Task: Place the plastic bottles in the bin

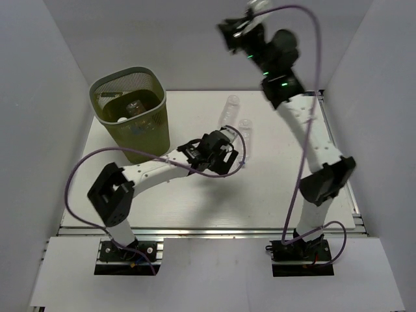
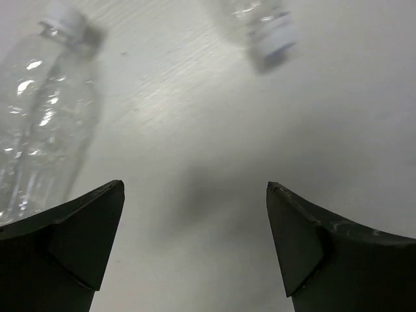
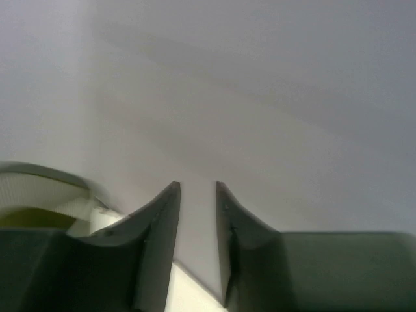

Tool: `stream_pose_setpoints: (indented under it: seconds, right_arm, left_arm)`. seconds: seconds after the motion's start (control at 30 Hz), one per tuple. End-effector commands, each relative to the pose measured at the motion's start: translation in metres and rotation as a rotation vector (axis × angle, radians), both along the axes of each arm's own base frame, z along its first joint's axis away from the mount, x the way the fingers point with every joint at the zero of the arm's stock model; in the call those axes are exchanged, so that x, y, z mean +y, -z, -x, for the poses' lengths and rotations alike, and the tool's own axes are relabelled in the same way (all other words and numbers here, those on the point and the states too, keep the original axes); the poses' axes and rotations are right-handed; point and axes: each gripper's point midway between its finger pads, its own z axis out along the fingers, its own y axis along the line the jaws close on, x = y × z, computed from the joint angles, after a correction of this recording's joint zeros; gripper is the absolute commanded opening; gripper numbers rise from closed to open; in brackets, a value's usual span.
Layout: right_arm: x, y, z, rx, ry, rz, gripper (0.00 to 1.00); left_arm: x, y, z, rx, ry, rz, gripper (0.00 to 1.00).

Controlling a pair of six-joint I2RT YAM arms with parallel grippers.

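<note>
Reaching step: left gripper (image 2: 195,244), jaws spread empty, hovers over the tabletop (image 2: 214,130), two plastic bottles (image 2: 39,117) lying ahead; next, straddle one. Right gripper (image 3: 197,247), nearly closed, empty, raised beyond the bin (image 1: 132,112)

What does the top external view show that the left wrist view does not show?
Only the top external view shows the bin with bottles inside, both arms, and the raised right pincer. Only the left wrist view shows closely the open left pincer over bare table, and a white cap. Both show two bottles lying on the table.
</note>
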Motion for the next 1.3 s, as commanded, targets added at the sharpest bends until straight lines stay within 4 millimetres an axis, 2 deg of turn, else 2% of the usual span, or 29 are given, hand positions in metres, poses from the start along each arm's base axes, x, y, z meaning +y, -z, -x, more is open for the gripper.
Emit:
stream_pose_setpoints:
  seconds: [0.0,0.03,0.07,0.1,0.13,0.17,0.2,0.23,0.27,0.3,0.33,0.37,0.4,0.43,0.47,0.5,0.53,0.57,0.6,0.63,0.7,0.8,0.87,0.9,0.97,1.1,1.27]
  right_arm:
    - [-0.122,0.087,-0.065,0.387,0.364,0.125,0.40]
    - [-0.163,0.116,-0.073,0.500,0.429,0.163,0.55]
    - [-0.178,0.130,-0.073,0.551,0.431,0.189,0.69]
    - [-0.220,0.158,-0.081,0.640,0.490,0.206,0.76]
    - [-0.227,0.193,-0.065,0.769,0.456,0.266,0.87]
    - [-0.256,0.219,-0.060,0.845,0.487,0.279,0.89]
    - [-0.256,0.242,-0.044,0.887,0.443,0.301,0.89]
    - [-0.263,0.287,-0.029,0.962,0.432,0.343,0.89]
    - [-0.268,0.257,-0.007,0.868,0.441,0.324,0.89]
    - [-0.271,0.279,-0.006,0.829,0.439,0.338,0.89]
    - [-0.269,0.311,0.012,0.880,0.413,0.359,0.89]
    - [-0.269,0.295,0.026,0.833,0.413,0.345,0.89]
    - [-0.267,0.317,0.039,0.897,0.390,0.346,0.89]
    - [-0.267,0.321,0.045,0.926,0.383,0.333,0.89]
    - [-0.264,0.316,0.052,0.928,0.366,0.319,0.89]
    - [-0.265,0.326,0.059,0.958,0.364,0.322,0.89]
    - [-0.265,0.324,0.063,0.952,0.361,0.316,0.89]
    - [-0.264,0.322,0.065,0.949,0.354,0.312,0.89]
    - [-0.264,0.325,0.069,0.961,0.351,0.313,0.89]
    - [-0.264,0.325,0.069,0.964,0.354,0.316,0.89]
    - [-0.267,0.328,0.070,0.991,0.360,0.321,0.90]
    - [-0.269,0.327,0.067,1.007,0.367,0.305,0.90]
    - [-0.266,0.325,0.065,1.007,0.355,0.296,0.90]
    - [-0.264,0.328,0.063,1.024,0.349,0.291,0.90]
    - [-0.258,0.320,0.058,1.026,0.316,0.268,0.90]
    - [-0.248,0.316,0.049,1.045,0.273,0.244,0.90]
    - [-0.245,0.327,0.044,1.058,0.264,0.256,0.90]
  left_arm:
    - [0.034,0.005,-0.039,-0.117,-0.108,-0.228,1.00]
    - [0.039,0.008,-0.046,-0.121,-0.134,-0.257,1.00]
    - [0.043,0.007,-0.054,-0.151,-0.173,-0.288,1.00]
    - [0.047,0.001,-0.068,-0.166,-0.209,-0.285,1.00]
    - [0.049,0.007,-0.074,-0.165,-0.226,-0.304,1.00]
    - [0.053,0.000,-0.084,-0.193,-0.255,-0.320,1.00]
    - [0.054,-0.002,-0.092,-0.201,-0.272,-0.306,1.00]
    - [0.050,-0.003,-0.098,-0.217,-0.269,-0.313,1.00]
    - [0.052,-0.016,-0.108,-0.247,-0.287,-0.301,1.00]
    - [0.054,-0.016,-0.115,-0.254,-0.276,-0.324,1.00]
    - [0.052,-0.026,-0.123,-0.283,-0.290,-0.326,1.00]
    - [0.059,-0.017,-0.129,-0.270,-0.299,-0.368,1.00]
    - [0.068,-0.013,-0.137,-0.258,-0.311,-0.391,1.00]
    - [0.074,-0.012,-0.142,-0.239,-0.312,-0.425,1.00]
    - [0.080,-0.004,-0.145,-0.214,-0.317,-0.454,1.00]
    - [0.085,0.019,-0.150,-0.155,-0.305,-0.478,1.00]
    - [0.086,0.024,-0.152,-0.128,-0.296,-0.487,1.00]
    - [0.087,0.031,-0.152,-0.115,-0.278,-0.516,1.00]
    - [0.088,0.049,-0.153,-0.079,-0.246,-0.535,1.00]
    - [0.085,0.051,-0.152,-0.068,-0.231,-0.521,1.00]
    - [0.092,0.061,-0.147,-0.039,-0.236,-0.528,1.00]
    - [0.104,0.088,-0.132,0.040,-0.218,-0.569,1.00]
    - [0.106,0.097,-0.127,0.077,-0.202,-0.560,1.00]
    - [0.105,0.097,-0.125,0.076,-0.197,-0.547,0.98]
    - [0.103,0.102,-0.122,0.090,-0.183,-0.533,0.98]
    - [0.098,0.093,-0.120,0.081,-0.180,-0.481,0.98]
    - [0.081,0.062,-0.119,0.028,-0.156,-0.400,0.98]
